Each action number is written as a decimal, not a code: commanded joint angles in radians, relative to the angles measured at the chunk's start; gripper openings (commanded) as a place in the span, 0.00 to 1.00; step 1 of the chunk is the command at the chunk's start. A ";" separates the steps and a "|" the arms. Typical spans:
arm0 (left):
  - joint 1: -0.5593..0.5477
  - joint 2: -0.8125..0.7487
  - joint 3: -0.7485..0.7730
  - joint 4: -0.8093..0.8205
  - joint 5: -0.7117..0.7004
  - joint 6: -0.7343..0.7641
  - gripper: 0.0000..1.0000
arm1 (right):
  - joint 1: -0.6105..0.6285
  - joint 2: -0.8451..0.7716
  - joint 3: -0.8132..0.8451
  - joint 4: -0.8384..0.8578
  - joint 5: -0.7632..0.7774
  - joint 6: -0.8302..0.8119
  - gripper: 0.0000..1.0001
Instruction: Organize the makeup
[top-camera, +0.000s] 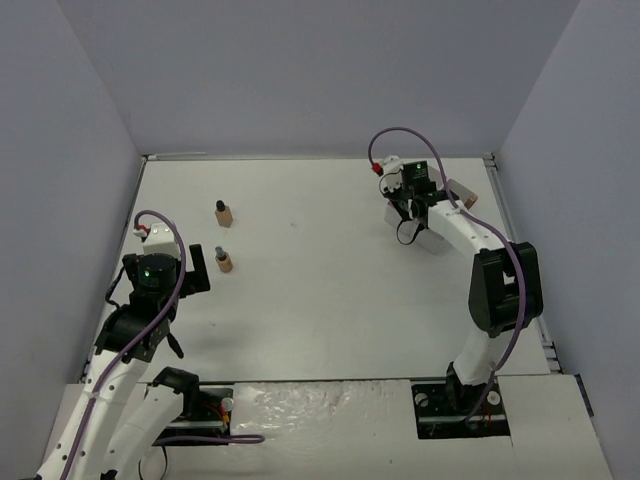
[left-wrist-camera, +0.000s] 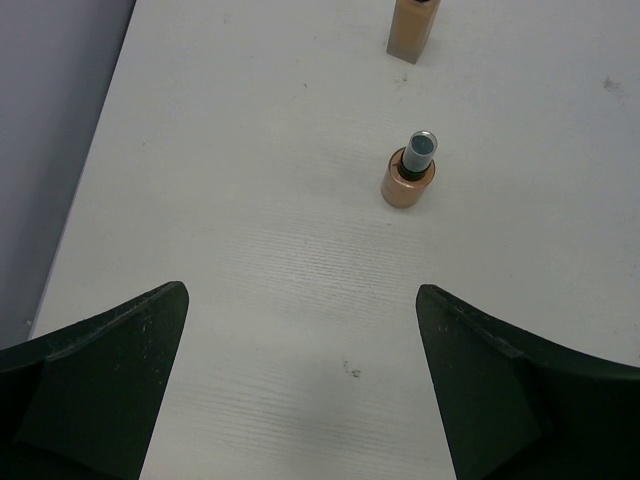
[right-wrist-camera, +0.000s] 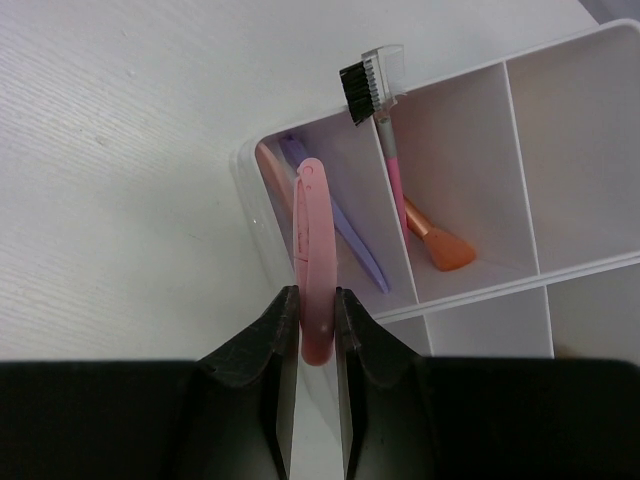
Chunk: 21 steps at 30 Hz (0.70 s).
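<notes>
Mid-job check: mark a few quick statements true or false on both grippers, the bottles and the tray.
1. The right gripper is shut on a pink tool. True.
2. The left gripper holds a bottle. False: it is open and empty; the near bottle and far bottle stand on the table ahead of it.
3. Both bottles stand upright. True.
4. The tray is empty. False: one compartment holds a purple tool, the next a comb brush and an orange brush.
</notes>
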 joint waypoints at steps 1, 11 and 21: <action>-0.002 0.014 0.047 0.051 -0.001 0.012 0.97 | -0.011 0.025 0.064 0.012 0.058 -0.019 0.00; -0.002 0.026 0.047 0.052 0.001 0.014 0.97 | -0.013 0.043 0.114 0.012 0.040 -0.001 0.18; -0.002 0.104 0.063 0.052 0.080 -0.049 0.97 | -0.011 -0.076 0.124 0.005 -0.082 0.112 0.70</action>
